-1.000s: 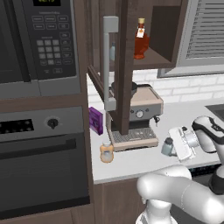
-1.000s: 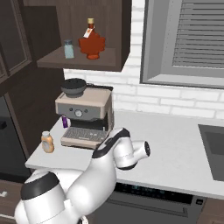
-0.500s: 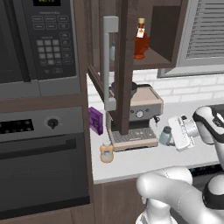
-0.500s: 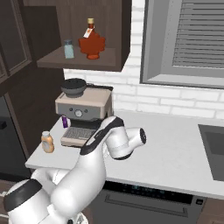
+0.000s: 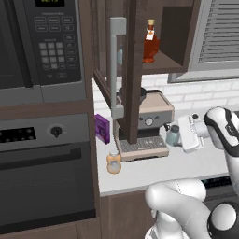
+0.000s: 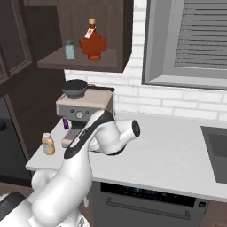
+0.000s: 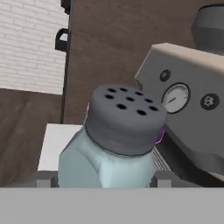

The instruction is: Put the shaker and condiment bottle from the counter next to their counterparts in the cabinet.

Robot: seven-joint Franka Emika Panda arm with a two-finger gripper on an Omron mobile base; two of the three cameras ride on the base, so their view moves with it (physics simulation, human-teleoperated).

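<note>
My gripper (image 5: 179,137) is shut on the shaker (image 5: 173,135), a small grey-blue one with a dark holed cap, held above the counter (image 5: 154,172) just right of the coffee machine. In the hand view the shaker (image 7: 118,140) sits upright between the fingertips (image 7: 43,181) of the gripper (image 7: 104,178). The condiment bottle (image 5: 113,162), pale orange-tan, stands on the counter (image 6: 168,155) near its left front corner, also seen as a small bottle (image 6: 48,144). The open cabinet (image 6: 80,62) holds a red-orange bottle (image 6: 92,42) and a pale shaker (image 6: 69,49). The red-orange bottle (image 5: 150,42) stands on the shelf.
A coffee machine (image 5: 147,122) stands under the cabinet. The open cabinet door (image 5: 135,70) with its grey bar handle (image 5: 116,65) hangs in front of it. A purple box (image 5: 102,128) leans at the left. Microwave (image 5: 42,42) and oven (image 5: 46,172) are at left, a sink (image 6: 217,146) at right.
The gripper has risen with the shaker and moved a little left, toward the coffee machine. The arm's elbow has swung down. The condiment bottle has stayed put.
</note>
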